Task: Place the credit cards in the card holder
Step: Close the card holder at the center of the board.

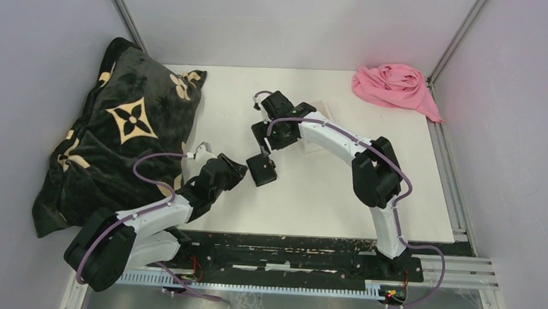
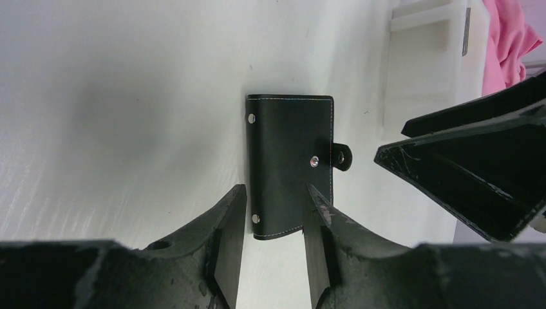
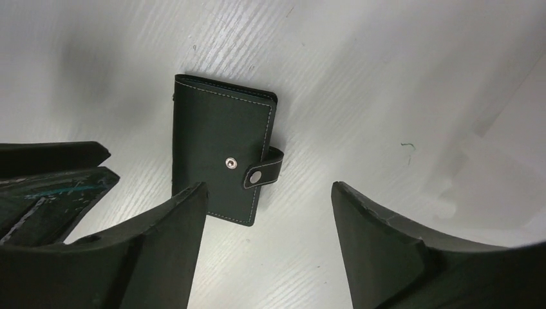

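Left hand [image 2: 275, 190], part-open and empty, hovers just short of the lower end of the closed card holder [image 2: 290, 145], whose long axis runs up-frame.

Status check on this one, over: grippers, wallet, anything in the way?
Left gripper open, fingers just short of the wallet at its near end. Right gripper wide open above it. Wallet lying flat, folded closed; no cards in view. Nothing on top of it.
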